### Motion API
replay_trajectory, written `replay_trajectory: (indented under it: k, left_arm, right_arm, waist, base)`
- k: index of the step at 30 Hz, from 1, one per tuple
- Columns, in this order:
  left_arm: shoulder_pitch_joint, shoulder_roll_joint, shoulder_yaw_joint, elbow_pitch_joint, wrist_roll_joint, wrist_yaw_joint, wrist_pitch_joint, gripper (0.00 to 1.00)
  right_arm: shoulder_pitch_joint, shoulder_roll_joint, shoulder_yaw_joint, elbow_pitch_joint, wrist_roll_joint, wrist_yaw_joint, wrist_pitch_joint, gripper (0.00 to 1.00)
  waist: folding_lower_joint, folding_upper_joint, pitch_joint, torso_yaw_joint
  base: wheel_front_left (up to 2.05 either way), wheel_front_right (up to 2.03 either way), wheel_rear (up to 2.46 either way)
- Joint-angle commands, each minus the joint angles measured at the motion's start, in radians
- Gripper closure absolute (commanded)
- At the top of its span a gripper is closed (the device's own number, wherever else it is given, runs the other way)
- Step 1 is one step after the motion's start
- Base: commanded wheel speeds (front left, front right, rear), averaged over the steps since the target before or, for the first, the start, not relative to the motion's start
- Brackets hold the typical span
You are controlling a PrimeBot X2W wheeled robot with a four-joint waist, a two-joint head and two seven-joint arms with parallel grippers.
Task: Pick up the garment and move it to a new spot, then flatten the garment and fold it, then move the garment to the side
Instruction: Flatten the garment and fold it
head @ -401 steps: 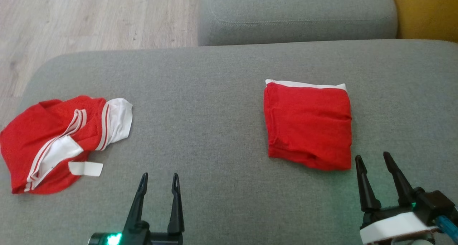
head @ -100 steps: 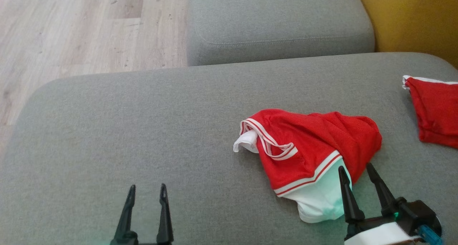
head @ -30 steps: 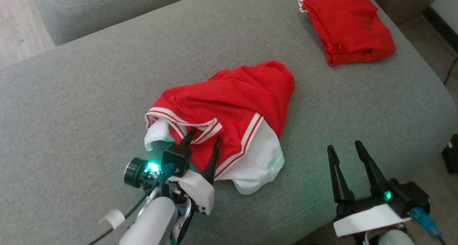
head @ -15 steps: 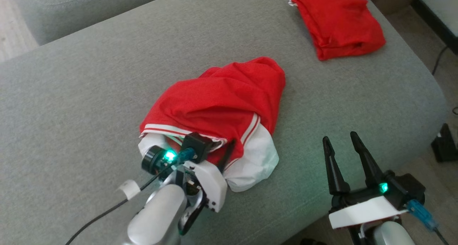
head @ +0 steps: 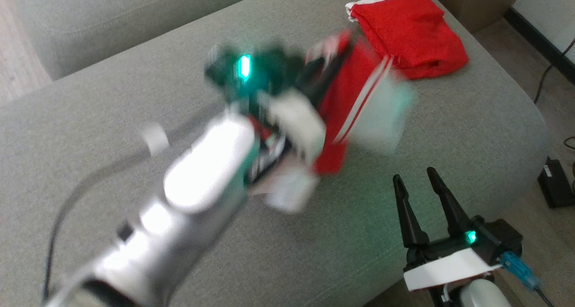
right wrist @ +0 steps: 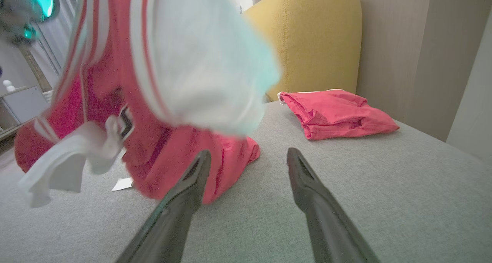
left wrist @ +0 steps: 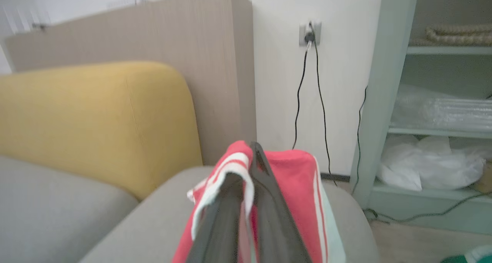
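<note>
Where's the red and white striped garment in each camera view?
Head view: red and white garment, blurred, upper centre.
Left wrist view: bottom centre, pinched in the left gripper.
Right wrist view: upper left, hanging, its lower end on the seat.
Shared landmark: the grey sofa seat beneath it.

Grey sofa cushion (head: 449, 132): 1 folded red garment (head: 409, 33) at far corner; lower end of striped garment (head: 334, 118) touching.

No legible text or numbers in any view, white tag (right wrist: 123, 184) beside the garment (right wrist: 161, 155) too blurred to read.
</note>
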Motion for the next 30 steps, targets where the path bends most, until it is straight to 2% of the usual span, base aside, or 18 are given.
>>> replay_trajectory:
  k: [1,7,11,14,20,21,25,30]
  left_arm:
    - [-0.095,0.001,0.042,-0.036,-0.008,-0.005,-0.010,1.00]
    - [-0.366,0.018,0.140,0.024,-0.052,-0.006,-0.088,1.00]
    - [-0.410,0.060,0.203,0.063,-0.078,-0.004,-0.120,1.00]
    - [-0.305,0.114,0.228,0.072,-0.112,0.007,-0.110,1.00]
    - [0.123,0.237,0.281,0.057,-0.224,0.045,-0.104,1.00]
    - [0.123,0.237,0.281,0.057,-0.224,0.045,-0.104,1.00]
    - [0.329,0.273,0.304,0.054,-0.297,0.045,-0.104,1.00]
    - [0.408,0.294,0.344,0.077,-0.326,0.064,-0.149,1.00]
  right_arm:
    - [-0.025,-0.001,0.027,-0.028,0.010,-0.001,-0.004,0.00]
    - [-0.012,0.000,0.035,-0.028,0.030,-0.001,-0.004,0.00]
    - [-0.002,0.000,0.034,-0.030,0.038,-0.001,-0.004,0.00]
    - [0.008,0.000,0.032,-0.032,0.033,-0.001,-0.004,0.00]
    - [0.024,0.000,0.018,-0.039,0.015,-0.001,-0.004,0.00]
    - [0.024,0.000,0.018,-0.039,0.015,-0.001,-0.004,0.00]
    - [0.015,0.000,0.022,-0.042,-0.002,-0.001,-0.004,0.00]
    - [-0.011,0.000,0.017,-0.045,-0.015,-0.001,-0.004,0.00]
  waist:
    - [0.0000,0.0000,-0.007,-0.002]
    - [0.0000,0.0000,-0.038,0.005]
    - [0.0000,0.0000,-0.060,0.026]
    - [0.0000,0.0000,-0.072,0.055]
    - [0.0000,0.0000,-0.067,0.117]
    - [0.0000,0.0000,-0.067,0.117]
    - [0.0000,0.0000,-0.033,0.156]
    - [0.0000,0.0000,0.006,0.187]
  base:
    - [0.00,0.00,0.00]
    - [0.00,0.00,0.00]
    - [0.00,0.00,0.00]
    - [0.00,0.00,0.00]
    - [0.00,0.00,0.00]
    - [0.00,0.00,0.00]
    - [0.00,0.00,0.00]
    - [0.00,0.00,0.00]
